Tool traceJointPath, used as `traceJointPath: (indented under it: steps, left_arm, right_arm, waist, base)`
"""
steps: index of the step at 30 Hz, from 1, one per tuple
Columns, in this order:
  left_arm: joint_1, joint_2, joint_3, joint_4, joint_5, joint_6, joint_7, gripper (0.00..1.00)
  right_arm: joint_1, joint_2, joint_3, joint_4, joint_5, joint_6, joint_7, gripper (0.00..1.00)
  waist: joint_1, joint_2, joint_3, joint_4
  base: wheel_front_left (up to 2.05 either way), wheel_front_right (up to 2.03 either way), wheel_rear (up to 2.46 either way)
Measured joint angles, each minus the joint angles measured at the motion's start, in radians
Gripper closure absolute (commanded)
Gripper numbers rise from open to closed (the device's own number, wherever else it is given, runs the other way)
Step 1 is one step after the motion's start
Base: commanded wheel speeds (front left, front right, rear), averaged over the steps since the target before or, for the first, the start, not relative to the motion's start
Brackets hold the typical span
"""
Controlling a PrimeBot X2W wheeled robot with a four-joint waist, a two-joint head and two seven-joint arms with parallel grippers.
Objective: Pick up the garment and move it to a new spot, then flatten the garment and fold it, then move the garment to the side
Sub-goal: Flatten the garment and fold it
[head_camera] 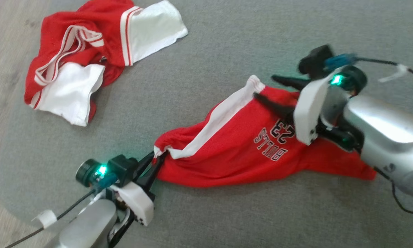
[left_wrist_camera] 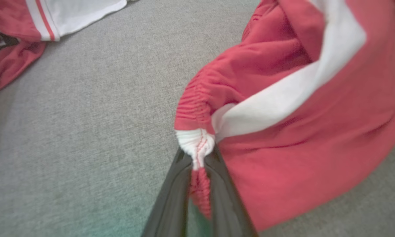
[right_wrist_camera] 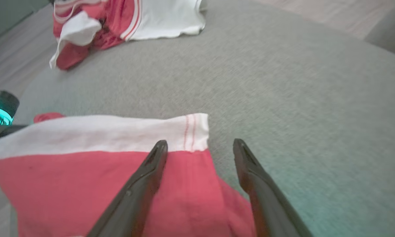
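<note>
The red Bulls shorts (head_camera: 234, 155) lie in the middle of the grey fabric pad (head_camera: 227, 41), drawn out into a long, loosely rumpled strip, with the printed team name and number upside down to the head camera. A white side band (head_camera: 220, 117) runs along the far edge from the left gripper to the stitched corner near the right gripper. The left gripper (head_camera: 155, 162) is clenched on the near-left end, its two fingers pinching the bunched corner where the white band meets the gathered elastic edge (left_wrist_camera: 194, 102); a tuft of red cloth shows between the fingers in the left wrist view. The right gripper (head_camera: 265, 88) is spread wide and holds nothing. It is poised over the band's other end, one finger above the red cloth and the other above bare pad, just short of the band's stitched corner (right_wrist_camera: 191, 131). Assessment: the cloth is thin, light and limp, offering no stiffness. It will sag and bunch wherever unsupported, and smooth mesh may slide out of a shallow pinch. The soundest hold for the free gripper is that stitched corner, where doubled cloth gives more to grip; tension between the two ends should flatten it. A red-and-white heap (head_camera: 89, 51) of clothing lies well apart at the pad's far-left corner, beside the wood floor (head_camera: 0, 69).
</note>
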State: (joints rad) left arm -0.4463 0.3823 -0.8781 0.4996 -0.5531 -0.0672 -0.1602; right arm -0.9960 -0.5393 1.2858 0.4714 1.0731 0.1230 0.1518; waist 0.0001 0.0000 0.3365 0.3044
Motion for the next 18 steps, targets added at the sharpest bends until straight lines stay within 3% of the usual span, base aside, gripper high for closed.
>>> traceJointPath:
  steps: [4,5,6,7,11,18]
  left_arm:
    - [-0.019,-0.015,-0.006,0.003,0.000,-0.004,-0.008,1.00]
    - [-0.021,-0.017,-0.007,0.003,0.000,-0.005,-0.008,1.00]
    - [-0.022,-0.018,-0.008,0.003,0.000,-0.005,-0.008,1.00]
    - [-0.022,-0.019,-0.008,0.003,0.000,-0.005,-0.008,1.00]
    - [-0.022,-0.015,-0.006,0.004,0.000,-0.004,-0.021,1.00]
    - [-0.050,0.026,0.042,-0.073,-0.024,-0.014,-0.049,1.00]
  right_arm:
    - [0.005,0.019,0.003,-0.028,-0.075,0.000,0.099,0.00]
    - [0.006,0.021,0.003,-0.034,-0.082,0.000,0.120,0.13]
    - [0.007,0.022,0.003,-0.038,-0.085,0.000,0.133,0.64]
    - [0.007,0.022,0.003,-0.039,-0.086,0.000,0.135,1.00]
    - [0.007,0.023,0.003,-0.050,-0.077,0.000,0.128,1.00]
    - [-0.035,0.013,0.010,-0.093,-0.048,0.000,-0.011,1.00]
  waist:
    - [0.0000,0.0000,0.020,0.019]
    - [-0.0001,0.0000,0.022,0.021]
    - [-0.0001,0.0000,0.023,0.024]
    - [-0.0001,0.0000,0.024,0.024]
    - [-0.0001,0.0000,0.019,0.015]
    - [-0.0002,0.0000,0.002,-0.054]
  base:
    - [0.00,0.00,0.00]
    - [0.00,0.00,0.00]
    - [0.00,0.00,0.00]
    - [0.00,0.00,0.00]
    - [0.00,0.00,0.00]
    - [0.00,0.00,0.00]
